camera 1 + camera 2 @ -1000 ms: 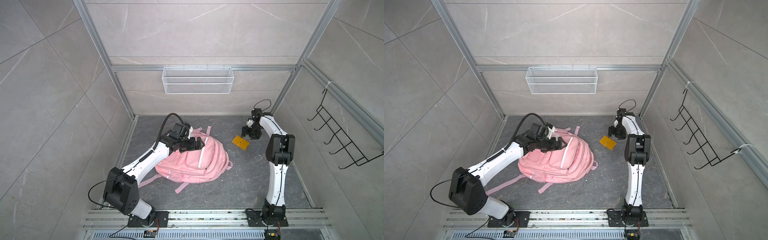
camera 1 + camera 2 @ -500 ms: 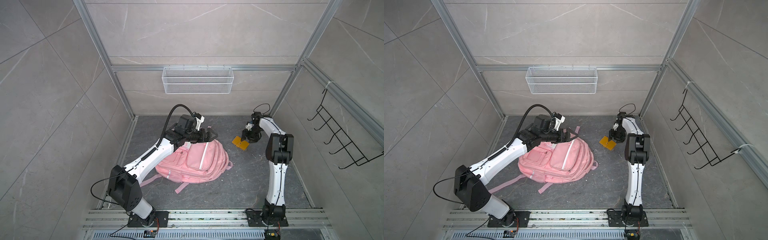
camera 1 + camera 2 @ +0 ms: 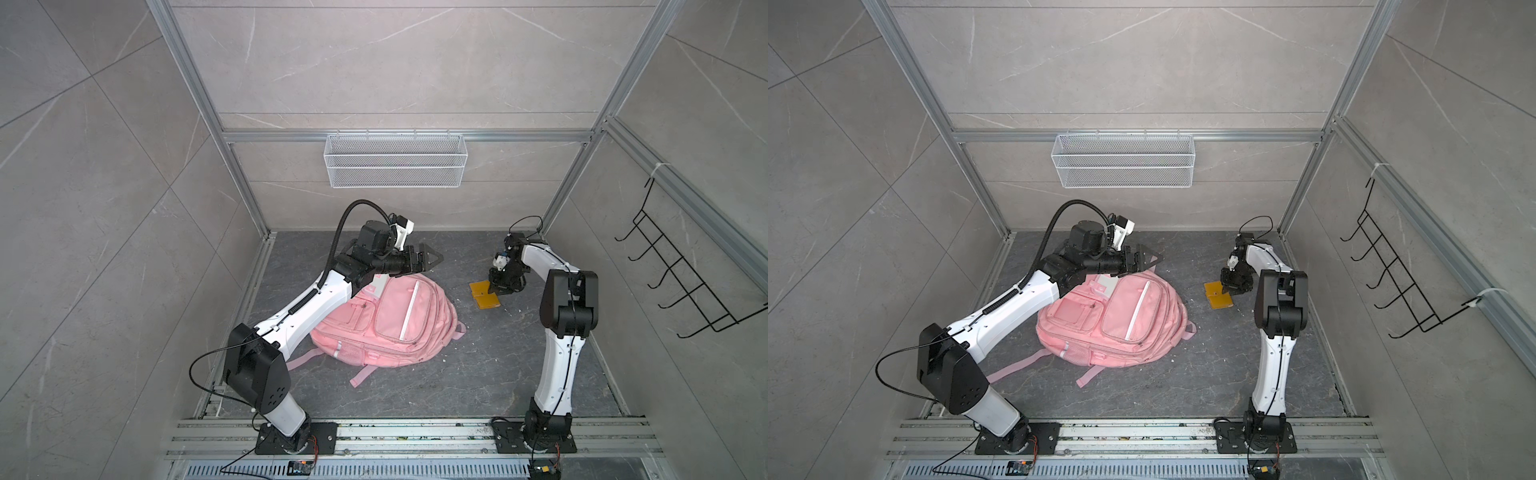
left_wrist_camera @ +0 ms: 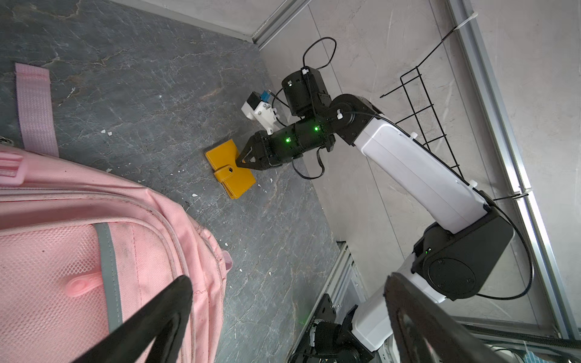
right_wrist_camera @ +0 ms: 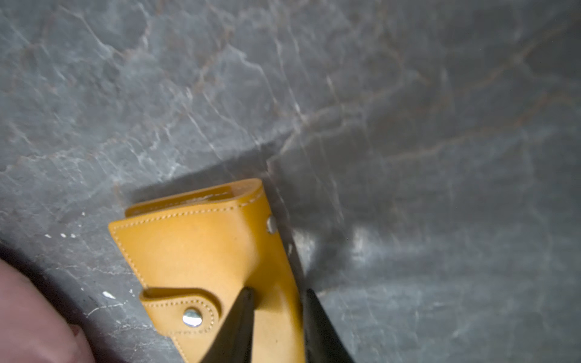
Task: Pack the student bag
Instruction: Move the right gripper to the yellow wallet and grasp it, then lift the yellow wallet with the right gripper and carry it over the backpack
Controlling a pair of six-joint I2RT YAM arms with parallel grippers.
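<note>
Now the student bag [image 3: 390, 324] lies flat mid-floor, centre of both top views; the left gripper [image 3: 434, 258] has lifted off it and hovers over its upper edge, fingers [image 4: 163, 311] spread wide. Right of the bag, the right gripper [image 5: 276, 301] has dropped onto the yellow wallet [image 5: 201, 251] and pinches its edge, so a first item looks ready to lift. On the bag's white patch [image 3: 1106, 286], no writing is legible.

Both top views look steeply down — nearer wrist views share the wallet [image 4: 231, 169].

Even diffuse light; right wrist view motion-blurred.
</note>
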